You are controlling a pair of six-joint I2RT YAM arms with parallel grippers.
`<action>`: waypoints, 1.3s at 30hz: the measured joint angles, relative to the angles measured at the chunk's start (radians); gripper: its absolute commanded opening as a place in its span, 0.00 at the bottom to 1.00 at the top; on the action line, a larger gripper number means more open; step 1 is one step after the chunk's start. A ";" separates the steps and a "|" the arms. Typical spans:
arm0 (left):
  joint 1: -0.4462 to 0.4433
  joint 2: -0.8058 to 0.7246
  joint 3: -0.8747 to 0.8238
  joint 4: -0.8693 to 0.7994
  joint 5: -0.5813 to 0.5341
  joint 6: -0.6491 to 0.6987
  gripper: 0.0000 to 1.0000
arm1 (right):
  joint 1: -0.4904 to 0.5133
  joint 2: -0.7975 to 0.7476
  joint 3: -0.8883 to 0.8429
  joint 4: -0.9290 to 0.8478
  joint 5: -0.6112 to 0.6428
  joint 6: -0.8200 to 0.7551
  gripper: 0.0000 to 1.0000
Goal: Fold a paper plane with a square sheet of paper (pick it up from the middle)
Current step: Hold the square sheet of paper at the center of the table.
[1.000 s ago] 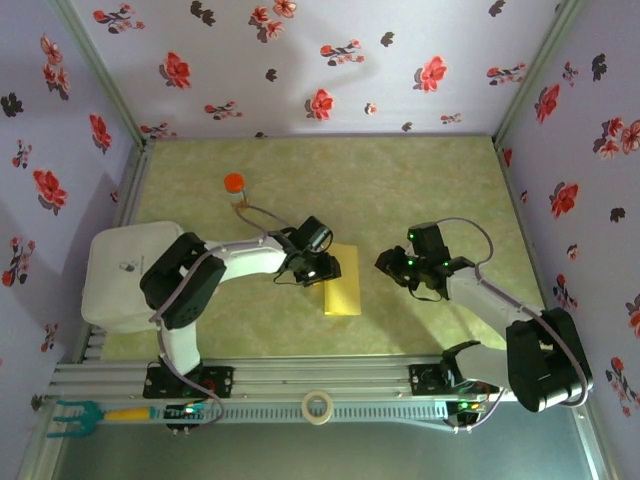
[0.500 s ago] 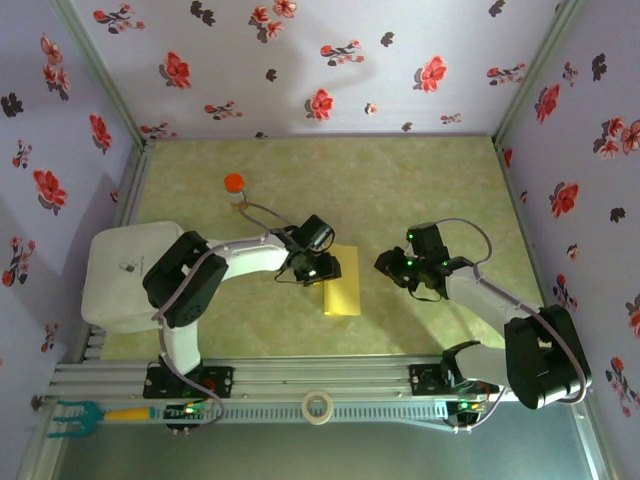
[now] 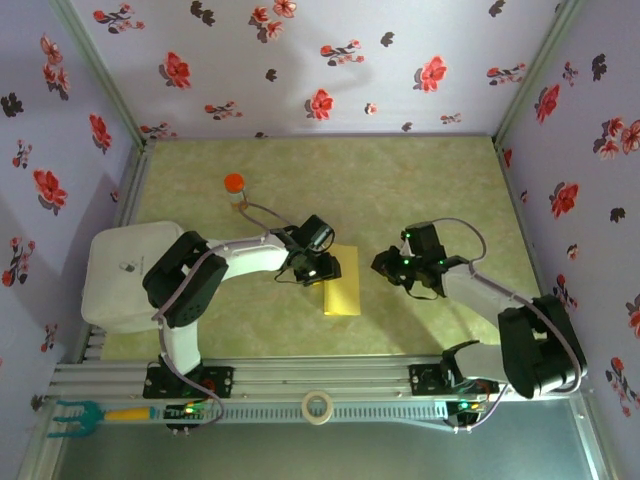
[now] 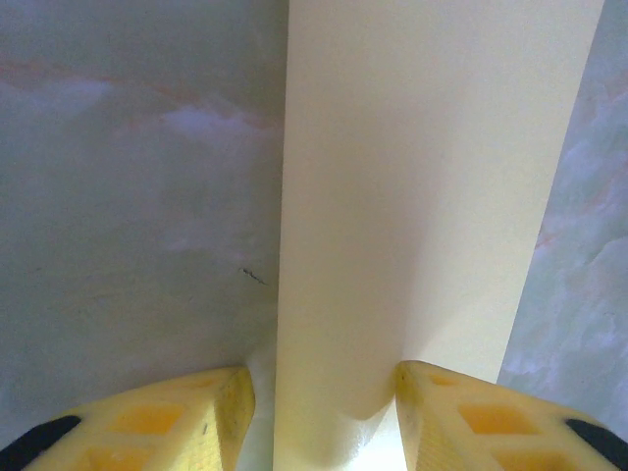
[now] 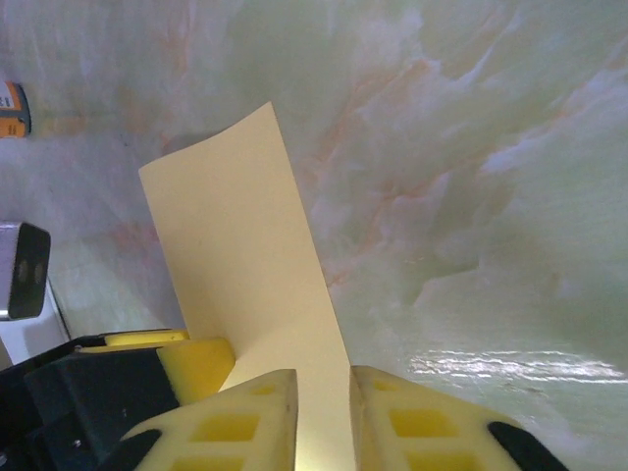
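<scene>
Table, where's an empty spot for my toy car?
Best spot: the bare far-right table, between the right arm and back wall. Another: the near strip between paper and rail. Crowded: the middle, where left gripper meets the paper and right gripper is close by, and the left side, with the white box and bottle.

You have one folded yellow paper sheet (image 3: 343, 283), one small orange-capped bottle (image 3: 234, 184), one white rounded box (image 3: 112, 272), one tape roll (image 3: 318, 407), one teal fork-shaped tool (image 3: 70, 417).
</scene>
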 measured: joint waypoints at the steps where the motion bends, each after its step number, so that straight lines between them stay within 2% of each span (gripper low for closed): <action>1: 0.000 0.000 0.000 0.000 0.000 0.000 0.46 | 0.010 0.018 0.001 0.008 -0.006 0.000 0.16; 12: 0.000 0.001 0.000 0.000 0.001 0.000 0.46 | 0.129 0.169 0.078 0.023 -0.014 -0.001 0.00; 31: 0.000 0.003 0.002 -0.001 0.002 0.000 0.46 | 0.167 0.311 0.134 0.037 0.011 -0.017 0.00; 39: 0.000 0.001 0.002 0.000 0.003 0.000 0.50 | 0.168 0.316 0.147 0.016 0.026 -0.089 0.00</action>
